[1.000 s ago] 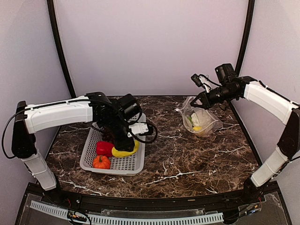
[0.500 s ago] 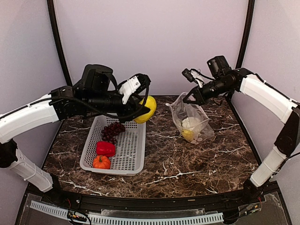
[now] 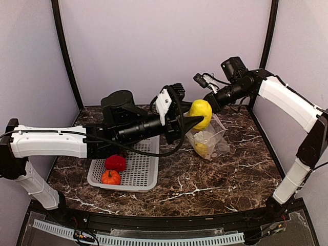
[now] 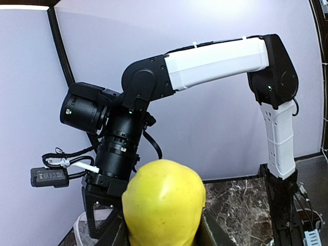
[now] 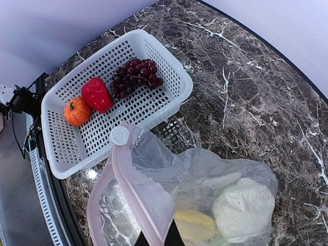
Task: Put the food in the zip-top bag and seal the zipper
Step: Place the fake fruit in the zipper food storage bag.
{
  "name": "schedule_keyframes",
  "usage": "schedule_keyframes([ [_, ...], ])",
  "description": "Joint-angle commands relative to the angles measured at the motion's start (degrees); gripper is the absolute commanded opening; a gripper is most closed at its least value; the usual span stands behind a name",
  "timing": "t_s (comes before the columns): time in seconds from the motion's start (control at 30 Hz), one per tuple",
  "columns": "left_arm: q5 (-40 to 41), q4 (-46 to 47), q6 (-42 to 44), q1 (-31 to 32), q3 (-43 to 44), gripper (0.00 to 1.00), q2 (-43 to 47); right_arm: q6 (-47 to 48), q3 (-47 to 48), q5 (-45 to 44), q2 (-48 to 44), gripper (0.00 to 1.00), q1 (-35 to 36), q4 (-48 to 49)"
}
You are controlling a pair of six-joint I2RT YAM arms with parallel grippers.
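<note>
Left pincer pinching a smooth yellow toy fruit, just carried from the white perforated basket to the mouth of the clear plastic zip-top bag, held up by the right pincer clamped on its pink zipper edge; dropping it in looks next

Top camera overlooks the table; right wrist, seemingly close above, shares basket.

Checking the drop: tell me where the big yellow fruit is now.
Top view, right of centre: the yellow fruit is held aloft by the left gripper, just above the zip-top bag that the right gripper holds up.
</note>
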State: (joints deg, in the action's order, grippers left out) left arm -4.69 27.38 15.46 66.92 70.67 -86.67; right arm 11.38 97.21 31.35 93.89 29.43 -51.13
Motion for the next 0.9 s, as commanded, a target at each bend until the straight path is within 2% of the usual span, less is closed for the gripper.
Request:
schedule_keyframes([
  [0.0,3.41,15.38,1.48,-0.03,-0.95,0.33,-3.1,-1.06,4.44,2.87,1.18,0.0,0.66,-2.06],
  [0.4,11.98,19.39,7.71,-0.03,1.21,0.3,-12.51,-1.44,5.78,3.54,1.05,0.0,0.67,-3.36],
  [0.87,20.03,18.93,11.62,-0.03,1.87,0.3,-17.69,-1.49,4.92,2.57,0.51,0.0,0.67,-3.09],
])
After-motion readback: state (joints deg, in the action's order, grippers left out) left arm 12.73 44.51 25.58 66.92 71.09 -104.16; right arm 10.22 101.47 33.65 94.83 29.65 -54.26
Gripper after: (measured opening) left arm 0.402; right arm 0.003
